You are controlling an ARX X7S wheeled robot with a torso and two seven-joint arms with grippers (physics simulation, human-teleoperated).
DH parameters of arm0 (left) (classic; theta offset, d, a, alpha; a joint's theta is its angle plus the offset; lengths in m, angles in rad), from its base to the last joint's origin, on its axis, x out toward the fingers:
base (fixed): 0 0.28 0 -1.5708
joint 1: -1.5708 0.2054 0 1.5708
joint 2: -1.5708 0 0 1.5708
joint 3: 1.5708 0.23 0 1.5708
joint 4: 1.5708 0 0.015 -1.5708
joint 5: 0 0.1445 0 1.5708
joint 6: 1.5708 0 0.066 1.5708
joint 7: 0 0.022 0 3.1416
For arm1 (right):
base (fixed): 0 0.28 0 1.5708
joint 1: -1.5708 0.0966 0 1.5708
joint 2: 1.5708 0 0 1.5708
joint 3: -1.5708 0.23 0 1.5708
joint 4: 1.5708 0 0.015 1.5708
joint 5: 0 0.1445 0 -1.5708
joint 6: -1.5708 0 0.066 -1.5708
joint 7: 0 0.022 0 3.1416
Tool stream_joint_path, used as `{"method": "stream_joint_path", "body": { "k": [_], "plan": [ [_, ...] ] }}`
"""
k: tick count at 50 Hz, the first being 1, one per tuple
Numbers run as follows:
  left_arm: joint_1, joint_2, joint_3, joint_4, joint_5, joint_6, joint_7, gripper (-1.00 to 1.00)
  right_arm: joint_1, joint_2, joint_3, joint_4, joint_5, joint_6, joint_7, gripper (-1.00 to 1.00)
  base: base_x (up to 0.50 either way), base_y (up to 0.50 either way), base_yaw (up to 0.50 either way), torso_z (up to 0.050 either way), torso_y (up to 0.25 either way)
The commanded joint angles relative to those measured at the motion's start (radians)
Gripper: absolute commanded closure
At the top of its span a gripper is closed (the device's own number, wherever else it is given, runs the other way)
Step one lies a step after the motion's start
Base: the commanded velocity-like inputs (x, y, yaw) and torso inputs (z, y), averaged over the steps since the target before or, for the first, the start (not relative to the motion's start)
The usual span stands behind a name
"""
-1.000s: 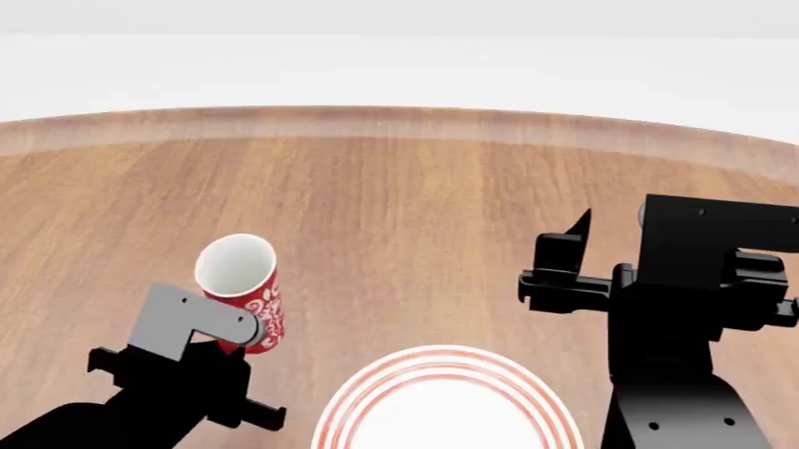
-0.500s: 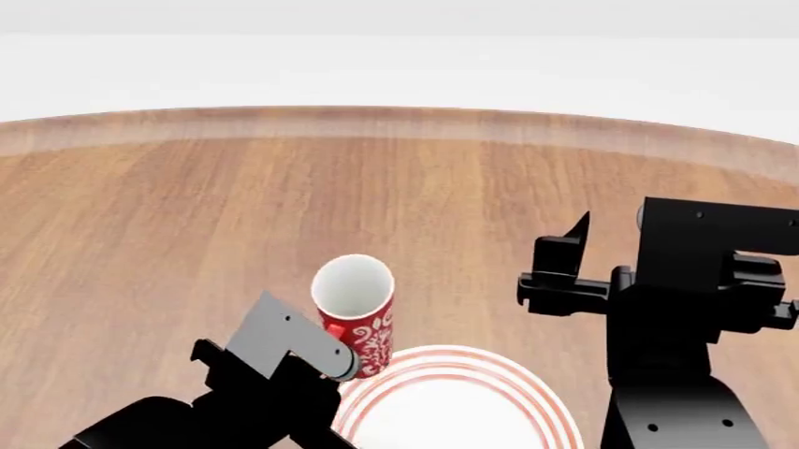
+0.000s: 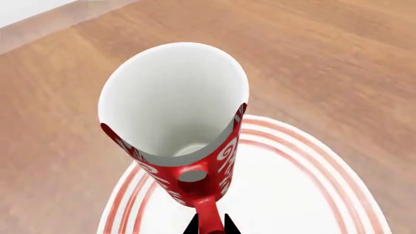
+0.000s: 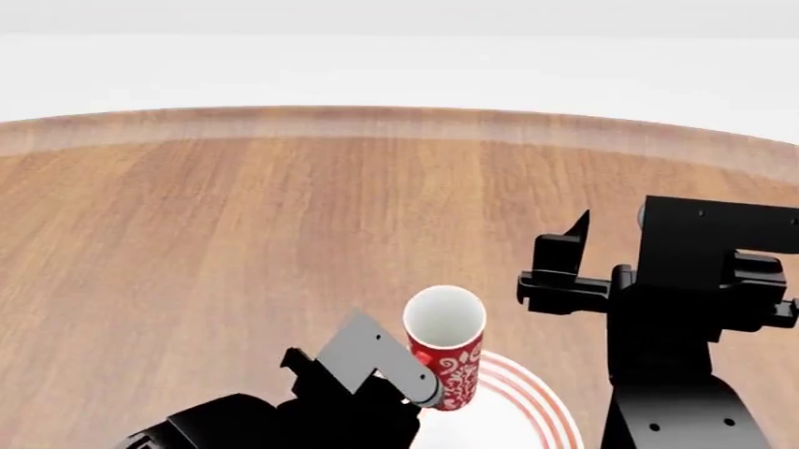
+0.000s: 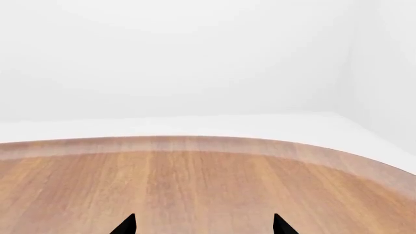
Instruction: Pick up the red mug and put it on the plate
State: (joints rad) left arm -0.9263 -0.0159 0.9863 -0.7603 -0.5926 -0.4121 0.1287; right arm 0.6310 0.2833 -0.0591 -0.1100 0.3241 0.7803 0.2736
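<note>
The left gripper (image 3: 210,228), closed on the handle of the red mug (image 3: 179,129), holds it above the plate (image 3: 295,187) near the table's front edge; next I would lower it and release, while the right gripper (image 5: 202,225) stands open and idle.

Small red mug with white floral pattern (image 3: 195,165): glossy glazed ceramic, smooth white inside. Round white red-ringed plate (image 3: 293,195): glossy. Brown wooden table (image 4: 250,215): matt grain.

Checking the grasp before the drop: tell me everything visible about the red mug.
The red mug is small and tall, glossy red with a white floral pattern and a plain white, empty inside. It stands roughly upright with its mouth open upward. The left gripper is shut on its red handle, holding it over the red-ringed plate. Whether its base touches the plate cannot be seen.
</note>
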Motion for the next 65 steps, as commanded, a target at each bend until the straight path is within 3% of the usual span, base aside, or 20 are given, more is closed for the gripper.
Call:
{"method": "stream_joint_path", "body": {
  "k": [1,5,10,65],
  "plan": [
    [-0.133,0.016,0.44,-0.157,-0.428,0.191,-0.075,1.0,-0.002,0.004,0.003,-0.005,0.007,0.001,0.003,-1.0,0.0,0.0,0.0,0.0,0.0],
    [-0.151,0.016,0.523,-0.159,-0.5,0.205,-0.078,1.0,-0.006,0.004,0.003,0.002,0.007,-0.007,0.002,-1.0,0.0,0.0,0.0,0.0,0.0],
    [-0.155,0.016,0.548,-0.174,-0.538,0.203,-0.079,1.0,-0.006,0.003,0.0,0.013,0.006,-0.015,0.001,-1.0,0.0,0.0,0.0,0.0,0.0],
    [-0.115,0.016,0.549,-0.229,-0.535,0.051,0.02,1.0,-0.009,0.003,-0.018,0.066,0.014,-0.06,0.002,-1.0,0.0,0.0,0.0,0.0,0.0]
  ]
}}
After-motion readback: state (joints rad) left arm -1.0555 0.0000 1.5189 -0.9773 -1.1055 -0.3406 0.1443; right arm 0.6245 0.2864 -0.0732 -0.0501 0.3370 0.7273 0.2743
